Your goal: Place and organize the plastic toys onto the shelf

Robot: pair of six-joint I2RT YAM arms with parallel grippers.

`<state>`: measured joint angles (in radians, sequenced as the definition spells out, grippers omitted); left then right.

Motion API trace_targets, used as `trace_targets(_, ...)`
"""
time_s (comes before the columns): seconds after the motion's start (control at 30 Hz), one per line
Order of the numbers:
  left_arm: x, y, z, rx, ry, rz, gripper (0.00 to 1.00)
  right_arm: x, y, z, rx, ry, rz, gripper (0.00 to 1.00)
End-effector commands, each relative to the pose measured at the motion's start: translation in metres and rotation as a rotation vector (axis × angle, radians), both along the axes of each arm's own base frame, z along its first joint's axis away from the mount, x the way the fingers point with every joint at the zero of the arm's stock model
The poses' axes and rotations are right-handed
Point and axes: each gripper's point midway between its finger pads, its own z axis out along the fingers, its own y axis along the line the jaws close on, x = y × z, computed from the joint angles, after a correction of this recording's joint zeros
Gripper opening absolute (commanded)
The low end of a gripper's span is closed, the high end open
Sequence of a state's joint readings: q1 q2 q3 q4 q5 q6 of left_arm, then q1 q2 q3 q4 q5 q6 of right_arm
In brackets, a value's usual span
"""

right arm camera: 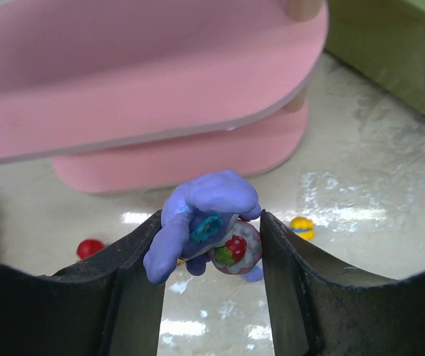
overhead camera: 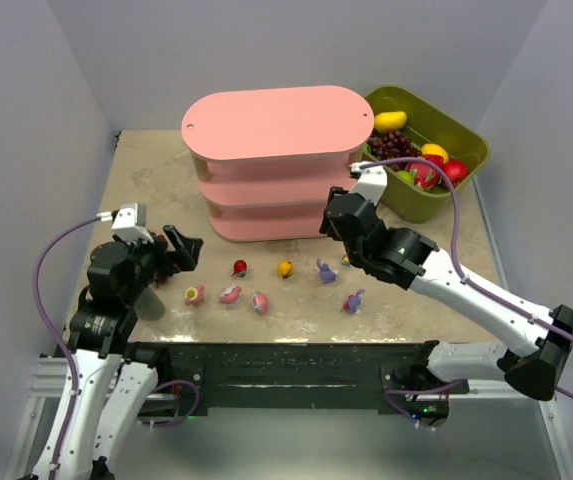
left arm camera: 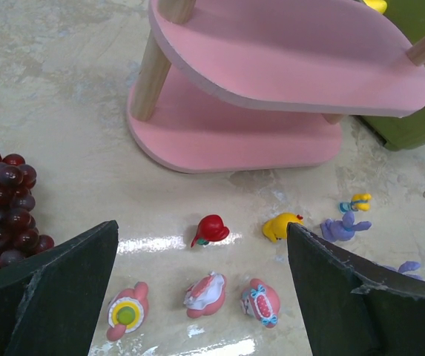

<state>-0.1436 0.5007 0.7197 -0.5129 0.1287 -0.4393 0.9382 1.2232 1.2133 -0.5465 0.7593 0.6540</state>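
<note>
Bunny (right arm camera: 206, 211), purple-blue, pinched between right fingers (right arm camera: 127, 297), closed narrow across its plump middle, held above table (overhead camera: 146, 185) just in front of lower boards of pink shelf (overhead camera: 276, 120). Probably very light, hard and stiff moulded plastic with a glossy skin: no give under the pinch, so apt to twist or squirt out if squeezed off-centre. Best gripped across the round body, as now, never by the thin ear or the small strawberry-painted ball at its side.

Judging from right wrist view, tilted in the grip: rounded head uppermost and toward shelf, long ear drooping down to the left past the finger edge, long axis slanting from upper right to lower left rather than upright. Facing direction hard to tell. Worth levelling before setting down on a board, to guard against toppling.

Left fingers (left arm camera: 56, 293) spread wide, holding nothing, hovering to the left of red toy (left arm camera: 211, 229) and three pink-and-white toys (left arm camera: 205, 294) lying on table near shelf.
</note>
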Motion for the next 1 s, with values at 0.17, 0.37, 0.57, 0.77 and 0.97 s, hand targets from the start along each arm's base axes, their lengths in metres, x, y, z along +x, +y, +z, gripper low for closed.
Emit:
trace_targets(0.17,0.01,-0.002,0.0,-0.041,-0.054,0.011,1.0,0.008,-0.018,0.067,0.074,-0.133,-0.032,0.02)
trace_targets(0.37,0.012,-0.002,-0.007,-0.035,-0.023,0.011,1.0,0.015,-0.029,0.115,0.05,-0.202,-0.081,0.04)
trace_targets(0.57,0.013,-0.003,-0.012,-0.035,-0.006,0.009,1.0,0.03,-0.023,0.164,0.052,-0.262,-0.092,0.07)
trace_targets(0.77,0.012,-0.003,-0.016,-0.033,0.01,0.003,1.0,0.059,-0.005,0.173,0.025,-0.264,-0.113,0.08)
trace_targets(0.97,0.01,-0.004,-0.018,-0.043,0.014,0.006,1.0,0.089,-0.003,0.169,0.02,-0.25,-0.155,0.08)
